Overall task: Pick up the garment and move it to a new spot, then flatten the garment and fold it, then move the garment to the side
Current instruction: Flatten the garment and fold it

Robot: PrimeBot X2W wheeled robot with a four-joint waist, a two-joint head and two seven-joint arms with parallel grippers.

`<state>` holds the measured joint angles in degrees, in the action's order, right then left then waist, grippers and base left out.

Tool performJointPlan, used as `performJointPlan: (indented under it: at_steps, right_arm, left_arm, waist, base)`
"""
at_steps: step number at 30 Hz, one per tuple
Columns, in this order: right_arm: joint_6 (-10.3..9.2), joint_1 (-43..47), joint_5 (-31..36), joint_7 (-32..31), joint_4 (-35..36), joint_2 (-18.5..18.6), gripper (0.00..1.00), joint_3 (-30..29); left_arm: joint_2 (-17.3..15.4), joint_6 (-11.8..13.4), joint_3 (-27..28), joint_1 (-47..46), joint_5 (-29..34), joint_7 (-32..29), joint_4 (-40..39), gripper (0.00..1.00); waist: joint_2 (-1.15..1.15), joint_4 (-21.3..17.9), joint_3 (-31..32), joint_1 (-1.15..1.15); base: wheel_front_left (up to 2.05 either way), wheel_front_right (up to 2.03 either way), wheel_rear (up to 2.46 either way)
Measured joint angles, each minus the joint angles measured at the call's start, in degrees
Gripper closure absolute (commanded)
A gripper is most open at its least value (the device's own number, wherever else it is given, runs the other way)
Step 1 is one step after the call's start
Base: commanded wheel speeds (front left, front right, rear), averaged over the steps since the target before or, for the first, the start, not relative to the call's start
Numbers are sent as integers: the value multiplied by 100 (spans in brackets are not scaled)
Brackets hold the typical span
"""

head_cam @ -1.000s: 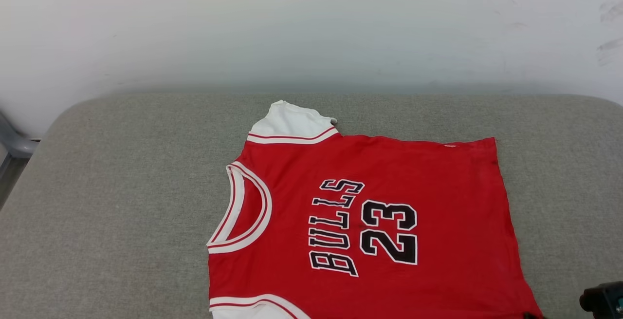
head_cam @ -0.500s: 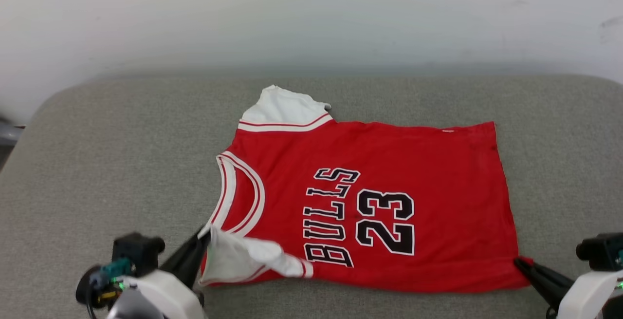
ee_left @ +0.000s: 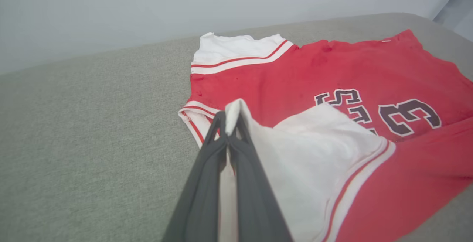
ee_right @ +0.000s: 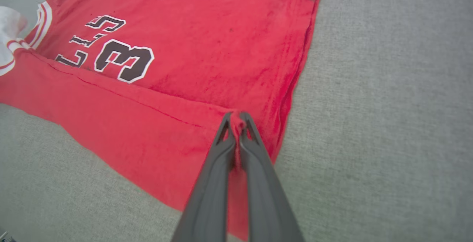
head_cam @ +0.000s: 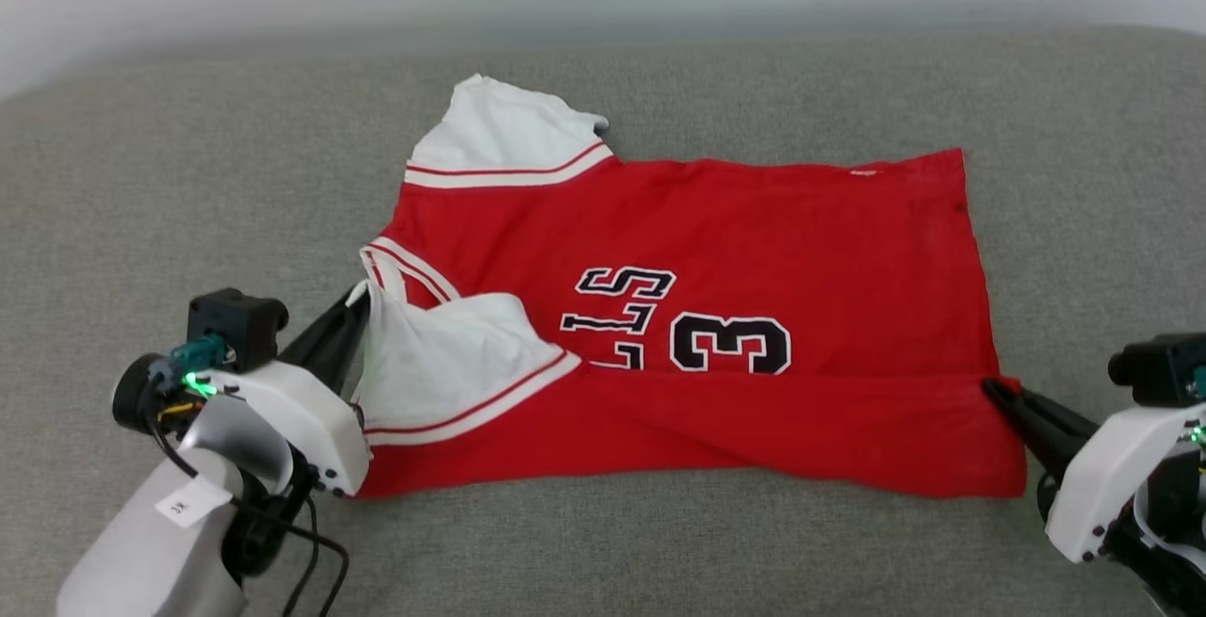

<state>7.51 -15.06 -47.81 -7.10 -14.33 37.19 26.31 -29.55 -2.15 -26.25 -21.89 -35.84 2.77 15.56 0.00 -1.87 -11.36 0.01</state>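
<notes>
A second ago the red jersey (head_cam: 754, 221) lies flat with its near edge past the bottom of the head view, and both arms are almost out of sight. Half a second ago the near white sleeve is only starting to lift. Now the whole near strip of the jersey is folded up over the chest, and the near sleeve (head_cam: 443, 353) lies on top of the collar side. The head camera has tipped too, so the whole picture has slid. The left gripper (head_cam: 361, 297) is squeezed tight on the edge of that white sleeve; in the left wrist view its dark fingers (ee_left: 207, 168) pinch a bit of white cloth between the tips. The right gripper (head_cam: 989, 387) is squeezed tight on the red hem corner, and its fingers (ee_right: 214, 175) pinch a small bunch of red cloth. The jersey lies in the middle of the grey cushion (head_cam: 188, 174), with the collar to the left. The fold hides the first number and the first letters, so only "LLS" and "3" can be read. Both pale arms are cut off by the bottom edge of the head view.
</notes>
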Motion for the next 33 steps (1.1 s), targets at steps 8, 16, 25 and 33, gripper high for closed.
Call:
performJointPlan:
  at_steps: [8,16,25,33]
  right_arm:
    - [0,-526,58,164,-543,-224,100,144]
    - [0,-853,142,374,-1057,-347,100,379]
    - [0,-864,116,797,-1221,-363,0,409]
    - [0,-409,219,1065,-829,-154,0,80]
  left_arm:
    - [151,-192,-133,-488,88,153,995,100]
    - [364,-385,-371,-751,92,361,1942,100]
    - [524,-478,-588,-956,48,678,2449,0]
    - [293,-511,-636,-1164,-186,445,2078,0]
  waist:
    - [0,-77,-411,0]
    - [0,-78,-575,0]
    - [0,18,-297,-1]
    - [0,156,121,-1]
  base:
    - [0,0,0]
    - [0,0,0]
    - [0,0,0]
    - [0,0,0]
